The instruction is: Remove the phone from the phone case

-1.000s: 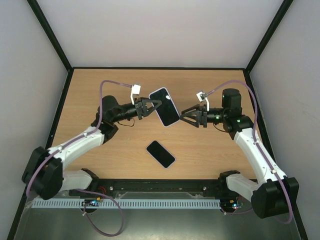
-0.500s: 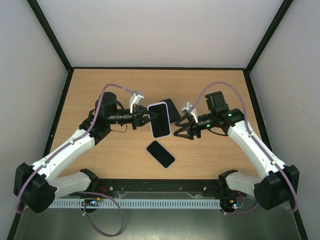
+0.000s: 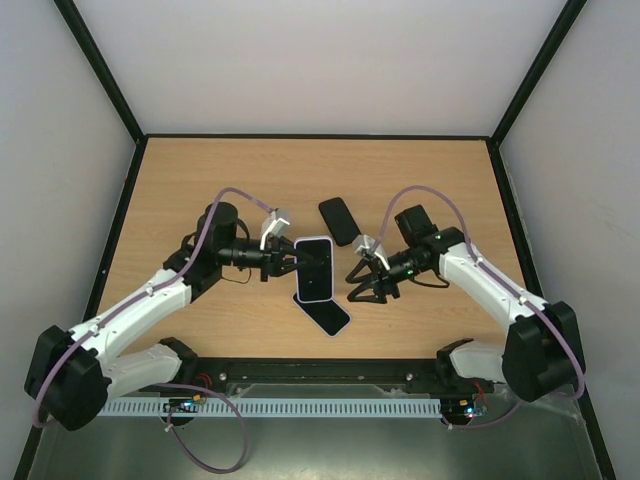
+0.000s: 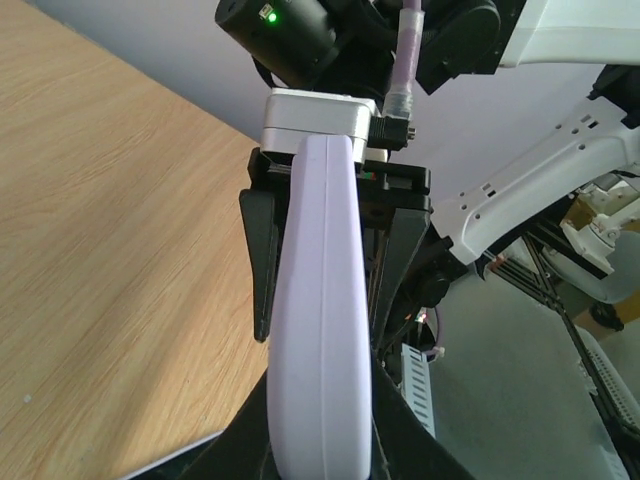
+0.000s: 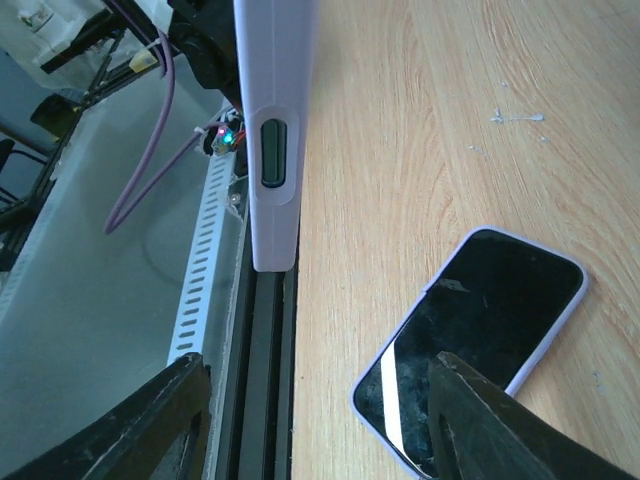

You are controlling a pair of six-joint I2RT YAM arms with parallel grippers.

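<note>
My left gripper is shut on the left edge of a lilac phone case with a dark face and holds it above the table. In the left wrist view the case stands edge-on between my fingers. A bare black phone lies on the table behind it. My right gripper is open just right of the case, apart from it. In the right wrist view the case's edge with a side button is ahead at upper left.
A second phone in a lilac case lies flat on the table, partly under the held case; it also shows in the right wrist view. The black rail runs along the near table edge. Grey walls enclose the table.
Both grippers have moved toward the near edge. The held case came down and left. A bare black phone now lies on the table where the case was held.
</note>
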